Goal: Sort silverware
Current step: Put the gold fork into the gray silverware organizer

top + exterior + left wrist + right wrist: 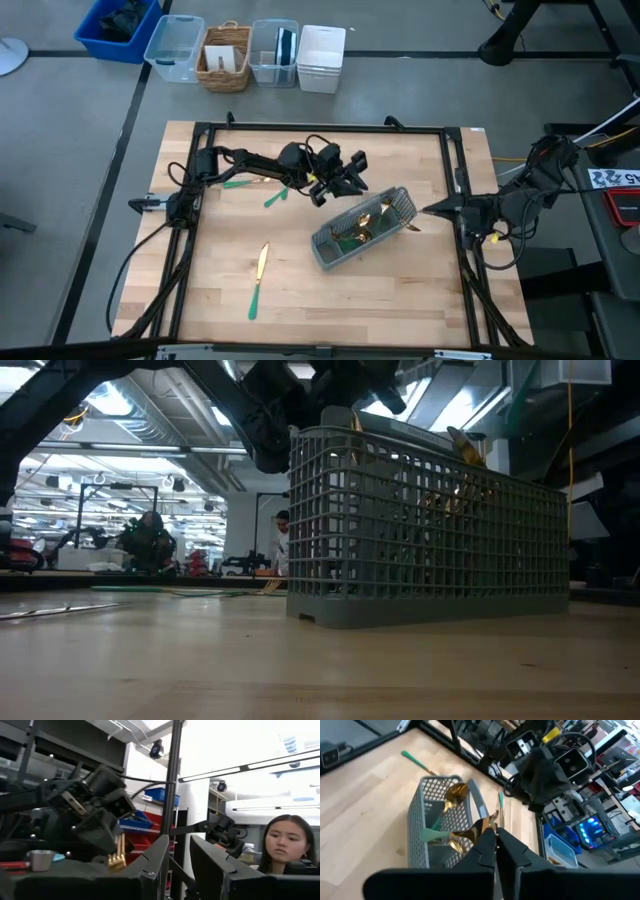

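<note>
Checking for legible writing: none readable on the grey caddy (362,229), which sits mid-table w/ several pcs of silverware (454,799) inside; one knife (258,280) lies loose nearer the front edge, visible in high, low and right wrist views. Right gripper (495,834) fingers pressed together pinching a gold utensil at caddy's right end. Left gripper (335,180) hovers behind caddy, fingers slightly spread; left wrist view shows a person (287,840) beyond.

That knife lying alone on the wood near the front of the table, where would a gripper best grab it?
Probably at the teal handle, coming straight down from above. The knife lies flat and alone on the bare table, gold blade pointing away from the front edge, so fingers could straddle the slim handle across its width.
</note>
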Available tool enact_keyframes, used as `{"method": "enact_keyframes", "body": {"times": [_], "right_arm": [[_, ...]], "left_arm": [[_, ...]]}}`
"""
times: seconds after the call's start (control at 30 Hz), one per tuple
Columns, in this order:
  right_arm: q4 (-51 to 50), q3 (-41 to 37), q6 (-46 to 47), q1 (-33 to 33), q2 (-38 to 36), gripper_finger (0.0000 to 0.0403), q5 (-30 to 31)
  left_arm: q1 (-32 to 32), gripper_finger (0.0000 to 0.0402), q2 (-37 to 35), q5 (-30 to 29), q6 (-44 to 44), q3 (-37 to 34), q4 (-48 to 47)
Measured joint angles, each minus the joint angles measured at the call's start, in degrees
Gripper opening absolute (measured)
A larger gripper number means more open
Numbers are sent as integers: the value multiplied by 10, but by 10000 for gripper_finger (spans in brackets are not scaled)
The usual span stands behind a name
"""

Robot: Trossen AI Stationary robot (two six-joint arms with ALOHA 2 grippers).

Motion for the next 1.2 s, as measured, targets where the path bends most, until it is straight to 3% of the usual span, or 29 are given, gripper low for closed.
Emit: {"method": "enact_keyframes", "body": {"times": [0.2,0.57,0.83,1.2], "right_arm": [[-26,-3,1,0,16,6,2],[-38,-4,-20,0,69,4,77],[-42,-4,14,0,88,11,4],[-45,-4,16,-40,176,13,19]], "left_arm": [[18,72,0,17,1,0,0],[26,72,-16,58,1,0,-2],[26,72,-49,120,12,-4,-1],[38,60,-118,185,16,-4,-17]]}}
